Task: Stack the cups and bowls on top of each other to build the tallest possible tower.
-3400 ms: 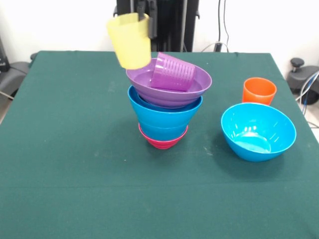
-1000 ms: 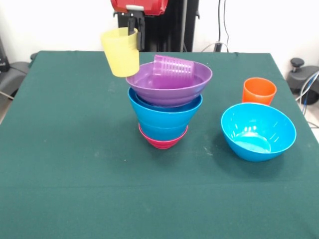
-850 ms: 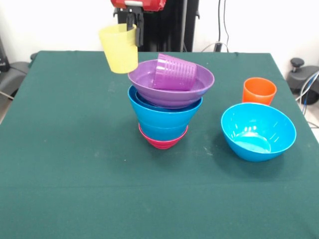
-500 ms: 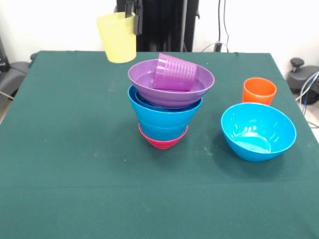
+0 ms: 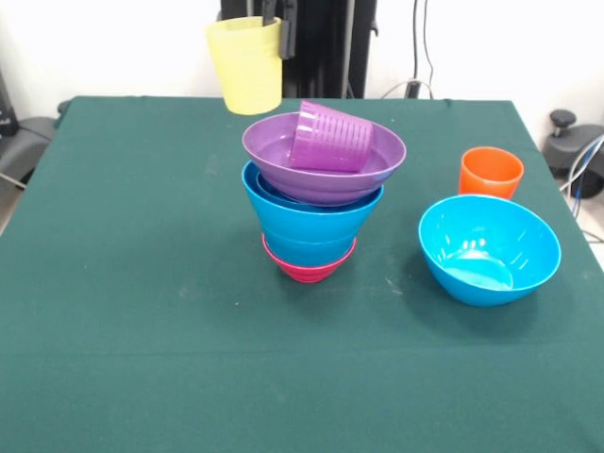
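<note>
The tower stands mid-table: a magenta bowl (image 5: 310,267) at the base, blue bowls (image 5: 311,217) nested above it, and a wide purple bowl (image 5: 323,157) on top. A purple cup (image 5: 329,138) lies tilted inside the purple bowl. My gripper (image 5: 276,30) hangs at the top edge, shut on the rim of the yellow cup (image 5: 246,65), which hangs upright in the air just above and left of the purple bowl, clear of it. An orange cup (image 5: 491,173) stands upright at the right, with a loose blue bowl (image 5: 489,249) in front of it.
The green tablecloth (image 5: 142,283) covers the whole table. Black equipment and cables stand beyond the table's far right corner.
The yellow cup first dipped beside the purple bowl and nudged it, shifting the purple cup. It then rose and has now moved right, closer over the tower.
</note>
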Robot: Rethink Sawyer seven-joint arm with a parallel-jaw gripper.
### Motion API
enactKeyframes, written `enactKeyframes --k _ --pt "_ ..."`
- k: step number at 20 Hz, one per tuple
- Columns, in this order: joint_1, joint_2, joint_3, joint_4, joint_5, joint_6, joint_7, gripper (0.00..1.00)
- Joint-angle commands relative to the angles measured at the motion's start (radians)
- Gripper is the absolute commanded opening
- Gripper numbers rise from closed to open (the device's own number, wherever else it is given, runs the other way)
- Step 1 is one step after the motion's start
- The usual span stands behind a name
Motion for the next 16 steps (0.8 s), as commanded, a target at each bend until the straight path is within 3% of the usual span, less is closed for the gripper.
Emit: enactKeyframes --k 1,16 --pt "0.027 0.049 0.010 0.021 0.013 0.089 0.069 0.00" --pt "0.048 0.072 -0.005 0.012 0.013 0.062 0.086 0.00"
